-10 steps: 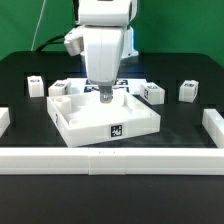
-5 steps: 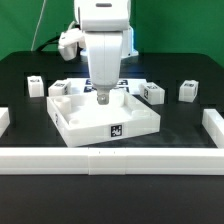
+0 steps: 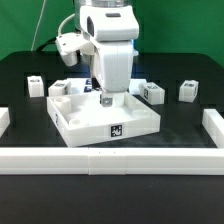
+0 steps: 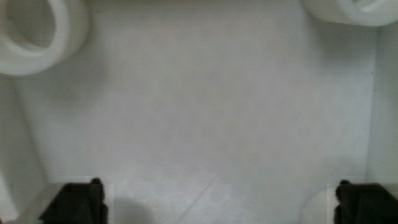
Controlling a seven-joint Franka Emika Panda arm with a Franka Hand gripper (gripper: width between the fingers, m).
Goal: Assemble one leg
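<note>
- Running across the lower part of the exterior view, a white rail [image 3: 110,160] lies on the black table [image 3: 30,125] from edge to edge.
- Behind it, in the middle of the frame, sits the white tray [image 3: 75,118], with a black-and-white tag [image 3: 115,130] on its front wall.
- The gripper [image 3: 107,100] hangs down inside the tray, close above its floor; whether it touches the floor I cannot tell.
- In the wrist view the gripper [image 4: 219,203] stands wide: its two dark fingertips [image 4: 75,200] are far apart, with only the white floor between them and nothing held.
- One leg [image 3: 35,86] stands alone on the table at the exterior view's left, apart from the tray.
- A second leg [image 3: 152,93] stands just beside the tray's far corner at the exterior view's right, and a third leg [image 3: 187,90] is a little further right.
- The white arm [image 3: 112,45] rises to the upper middle of the frame.
</note>
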